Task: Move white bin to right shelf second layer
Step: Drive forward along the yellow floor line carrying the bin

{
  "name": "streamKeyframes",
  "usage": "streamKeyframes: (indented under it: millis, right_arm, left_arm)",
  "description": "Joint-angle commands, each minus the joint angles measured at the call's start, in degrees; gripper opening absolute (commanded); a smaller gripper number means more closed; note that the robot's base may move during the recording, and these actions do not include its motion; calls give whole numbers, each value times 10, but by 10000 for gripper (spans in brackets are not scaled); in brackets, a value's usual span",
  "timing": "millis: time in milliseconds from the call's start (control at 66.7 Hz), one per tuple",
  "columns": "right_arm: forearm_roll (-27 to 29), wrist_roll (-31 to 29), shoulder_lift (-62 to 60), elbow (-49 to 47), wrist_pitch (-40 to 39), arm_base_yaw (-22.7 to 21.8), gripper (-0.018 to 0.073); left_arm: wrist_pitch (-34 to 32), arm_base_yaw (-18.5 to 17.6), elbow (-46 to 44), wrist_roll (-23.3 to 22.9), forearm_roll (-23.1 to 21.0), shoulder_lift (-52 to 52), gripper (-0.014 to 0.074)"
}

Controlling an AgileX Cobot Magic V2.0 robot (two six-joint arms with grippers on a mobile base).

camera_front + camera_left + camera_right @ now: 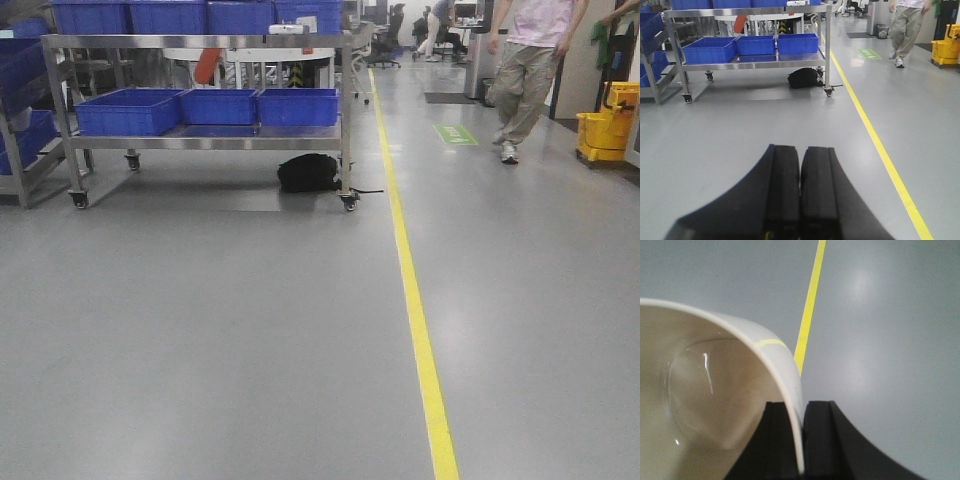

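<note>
The white bin (715,405), a smooth cream tub, fills the left of the right wrist view, its inside facing the camera. My right gripper (804,402) is shut on its thin rim, one finger inside the wall and one outside, above the grey floor. My left gripper (800,147) is shut with nothing in it, its pads pressed together over bare floor. A stainless-steel rack on castors (210,143) stands ahead on the left, with three blue crates (218,106) on its lower level. I cannot tell whether it is the right shelf.
A yellow floor line (415,310) runs forward past the rack's right end. A black bag (308,173) lies under the rack. A second rack with blue crates (25,140) stands at the far left. A person (530,70) walks at the right, near a yellow mop bucket (606,130).
</note>
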Motion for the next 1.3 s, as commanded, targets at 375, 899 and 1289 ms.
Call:
streamKeyframes:
  millis: [375, 899, 1289]
  right_arm:
    - [0, -3, 4, -18, -55, -2, 120]
    - [0, -3, 4, -18, -55, -2, 120]
    - [0, -3, 4, -18, -55, -2, 120]
  left_arm:
    - [-50, -2, 21, -2, 0, -9, 85]
    - [-50, -2, 21, -2, 0, -9, 85]
    - [-50, -2, 21, -2, 0, -9, 85]
